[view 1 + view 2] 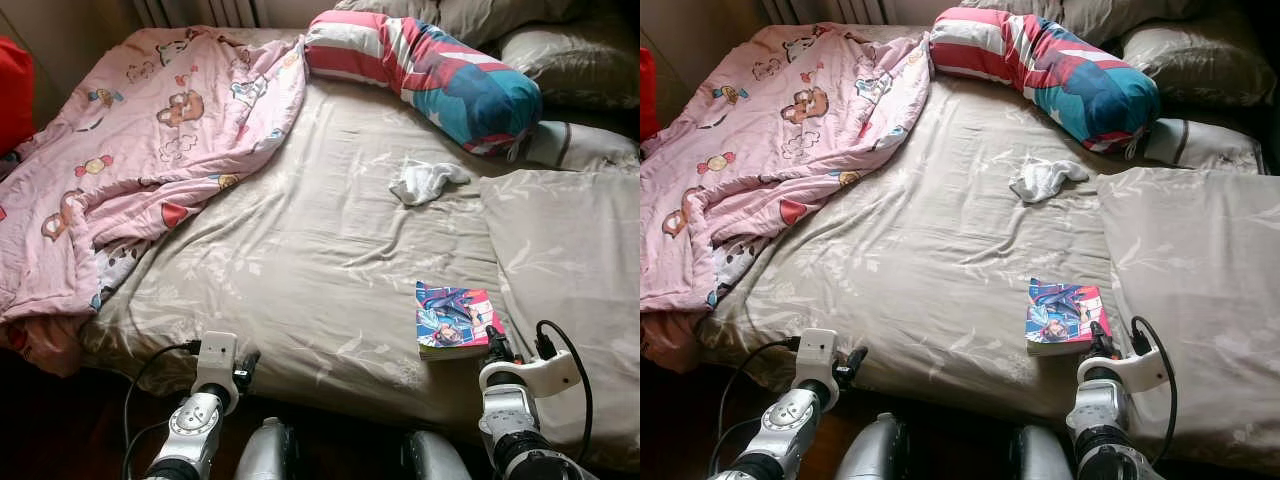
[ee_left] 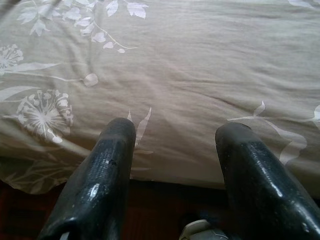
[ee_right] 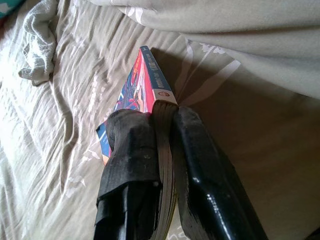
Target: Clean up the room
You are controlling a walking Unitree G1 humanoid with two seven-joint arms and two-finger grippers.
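A paperback book [image 1: 453, 318] with a bright comic-style cover lies on the beige bedsheet [image 1: 300, 260] near the front edge of the bed, beside a large beige pillow [image 1: 570, 290]. My right gripper [image 1: 497, 347] is at the book's near right corner, shut on it; the right wrist view shows the book [image 3: 145, 92] clamped between both black fingers [image 3: 130, 155]. My left gripper [image 1: 245, 368] hangs at the front edge of the bed, open, with bare sheet [image 2: 190, 75] between its fingers [image 2: 107, 170]. A crumpled white cloth [image 1: 425, 182] lies further back on the sheet.
A rumpled pink cartoon blanket [image 1: 140, 150] covers the bed's left side and spills over the edge. A striped red, white and blue bolster [image 1: 430, 70] lies at the back, with grey pillows [image 1: 570, 60] behind it. Dark floor lies below the bed edge.
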